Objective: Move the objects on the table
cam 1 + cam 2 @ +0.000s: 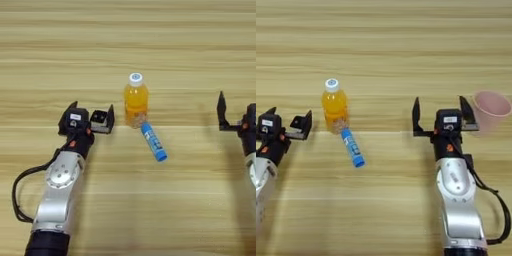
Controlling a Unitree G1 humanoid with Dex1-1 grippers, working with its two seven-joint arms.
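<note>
The light-wood table [150,30] fills both views, its plank lines running side to side, and everything on it sits in one band across the middle. The two silver arms reach up from the near edge, one on each side of that band, so each is placed to work its own half. The right gripper [442,119] is held above the wood with its two black fingers spread wide and nothing between them; its outer finger stands just beside the pink cup [492,110], which is upright at the far right, probably the closest thing for that arm to take. The left gripper [90,119] is also spread open, with a small black-and-white block between its fingers, lying to the left of the orange-juice bottle [136,102] and apart from it. The bottle stands upright with its white cap on. A blue tube [153,142] lies flat, slanting toward the near right, its far end touching or just at the bottle's base.
</note>
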